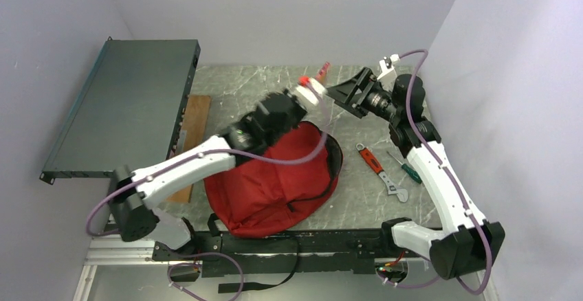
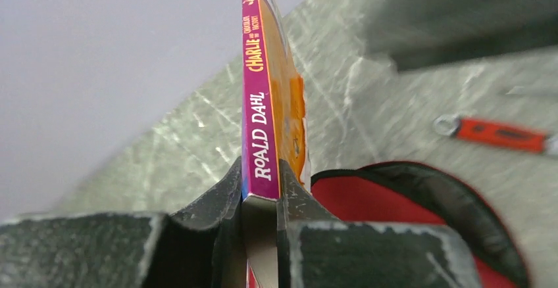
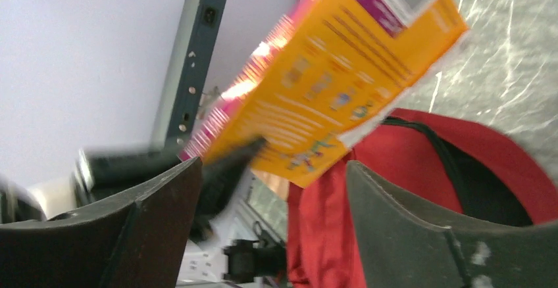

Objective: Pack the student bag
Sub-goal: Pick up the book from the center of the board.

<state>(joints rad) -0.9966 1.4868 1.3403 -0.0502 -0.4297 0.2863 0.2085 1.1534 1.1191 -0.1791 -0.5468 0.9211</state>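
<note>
The bag (image 1: 275,184) lies on the desk (image 1: 254,84) at its near edge, between the two arms. The left arm covers its far part, and I cannot tell what is inside its dark opening. To the right lie a wrench (image 1: 380,170) and a screwdriver (image 1: 407,169), a little apart.

Above the bag's far end the left hand (image 2: 260,186) is clamped on one end of a book (image 2: 260,104); that end is hidden between the fingers. The right hand (image 3: 273,169) faces the book with fingers wide apart and holds nothing. From above, the book is only a blur.

At the far left a tilted dark rack unit (image 1: 127,105) hides part of a wooden board (image 1: 194,132).
</note>
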